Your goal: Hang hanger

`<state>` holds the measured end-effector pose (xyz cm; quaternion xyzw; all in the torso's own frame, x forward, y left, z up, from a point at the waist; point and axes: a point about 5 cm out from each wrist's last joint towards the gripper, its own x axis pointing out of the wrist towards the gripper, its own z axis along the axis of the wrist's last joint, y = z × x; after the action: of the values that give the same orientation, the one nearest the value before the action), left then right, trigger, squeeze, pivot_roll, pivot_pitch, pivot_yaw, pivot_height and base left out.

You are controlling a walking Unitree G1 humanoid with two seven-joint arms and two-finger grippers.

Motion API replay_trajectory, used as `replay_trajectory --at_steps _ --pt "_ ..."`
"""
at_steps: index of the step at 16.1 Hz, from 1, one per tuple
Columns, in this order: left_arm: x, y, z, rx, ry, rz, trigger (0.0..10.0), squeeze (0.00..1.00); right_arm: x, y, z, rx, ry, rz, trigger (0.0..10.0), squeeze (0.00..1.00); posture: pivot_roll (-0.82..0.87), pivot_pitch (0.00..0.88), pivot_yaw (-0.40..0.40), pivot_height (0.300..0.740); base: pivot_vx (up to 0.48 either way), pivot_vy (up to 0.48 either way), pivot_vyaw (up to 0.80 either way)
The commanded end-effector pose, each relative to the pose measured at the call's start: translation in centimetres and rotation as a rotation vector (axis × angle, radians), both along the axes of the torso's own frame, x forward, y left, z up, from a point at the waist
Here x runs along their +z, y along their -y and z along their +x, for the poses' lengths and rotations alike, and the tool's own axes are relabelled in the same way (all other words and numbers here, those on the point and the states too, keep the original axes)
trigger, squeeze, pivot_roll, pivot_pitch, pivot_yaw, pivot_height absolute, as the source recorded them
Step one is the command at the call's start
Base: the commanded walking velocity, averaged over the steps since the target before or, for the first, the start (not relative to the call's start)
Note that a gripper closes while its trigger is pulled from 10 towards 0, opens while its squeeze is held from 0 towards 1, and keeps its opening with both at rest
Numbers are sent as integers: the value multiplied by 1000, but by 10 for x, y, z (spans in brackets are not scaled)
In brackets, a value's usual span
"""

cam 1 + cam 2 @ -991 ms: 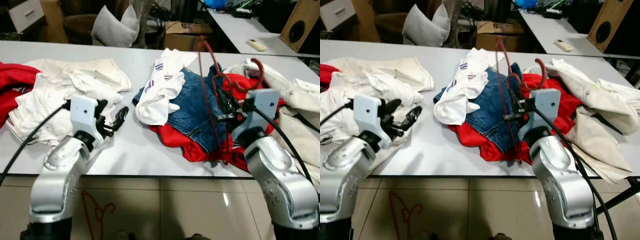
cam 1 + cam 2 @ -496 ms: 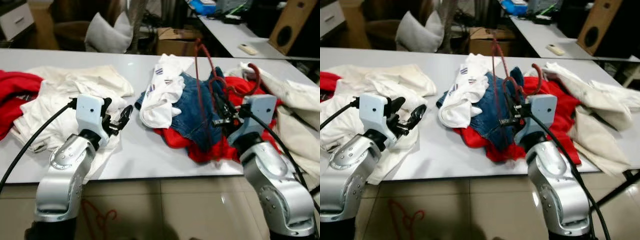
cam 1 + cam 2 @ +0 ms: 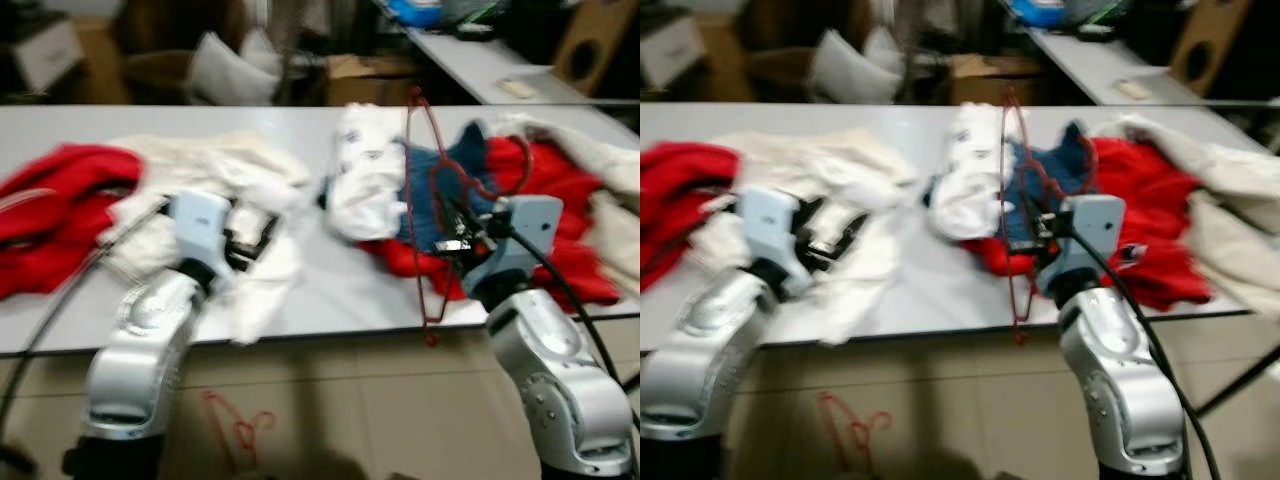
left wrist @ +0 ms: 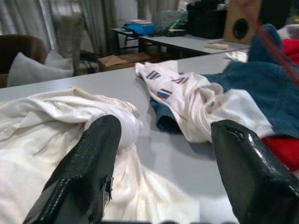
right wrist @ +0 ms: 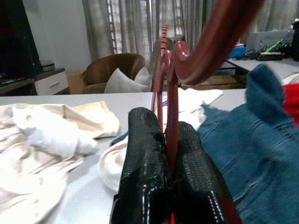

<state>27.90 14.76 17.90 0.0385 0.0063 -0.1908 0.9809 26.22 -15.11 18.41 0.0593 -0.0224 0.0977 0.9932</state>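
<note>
My right gripper (image 3: 452, 226) is shut on a dark red wire hanger (image 3: 418, 200), holding it upright above the table's front edge. Its hook (image 3: 510, 165) curls over the red garment and its lower end hangs below the tabletop. In the right wrist view the two black fingers (image 5: 145, 154) pinch the hanger's (image 5: 169, 88) wire between them. My left gripper (image 3: 252, 235) is open over the cream cloth (image 3: 240, 190), with nothing between its fingers (image 4: 88, 172).
On the white table (image 3: 330, 290) lie a red garment (image 3: 60, 205) at the left, a white shirt (image 3: 365, 180), blue jeans (image 3: 440, 190) and red cloth (image 3: 560, 200). A second red hanger (image 3: 235, 430) lies on the tiled floor below.
The whole picture has shifted and blurred, so the camera has moved and shows more of the table's left side. The right gripper still grips the hanger; the left stays open.
</note>
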Motion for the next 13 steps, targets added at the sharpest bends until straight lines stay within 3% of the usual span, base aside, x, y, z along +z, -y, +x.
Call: replay_trajectory --at_steps 1,9,10,13 --pt "2 -4 0 15 3 12 10000 0 1 -3 0 21 -4 7 10000 0 -56 0 -13 710 0 379 0" --pt "0 -4 1 16 -1 20 10000 0 -2 -1 0 24 -3 -33 10000 0 -62 0 -11 710 0 381 0" --pt "0 -4 1 17 0 19 10000 0 -4 0 0 23 -9 -35 10000 0 -62 0 -11 710 0 382 -775" --pt "2 -2 4 15 22 38 10000 0 -6 5 0 1 -14 -29 10000 0 -64 0 -12 710 0 -277 -773"
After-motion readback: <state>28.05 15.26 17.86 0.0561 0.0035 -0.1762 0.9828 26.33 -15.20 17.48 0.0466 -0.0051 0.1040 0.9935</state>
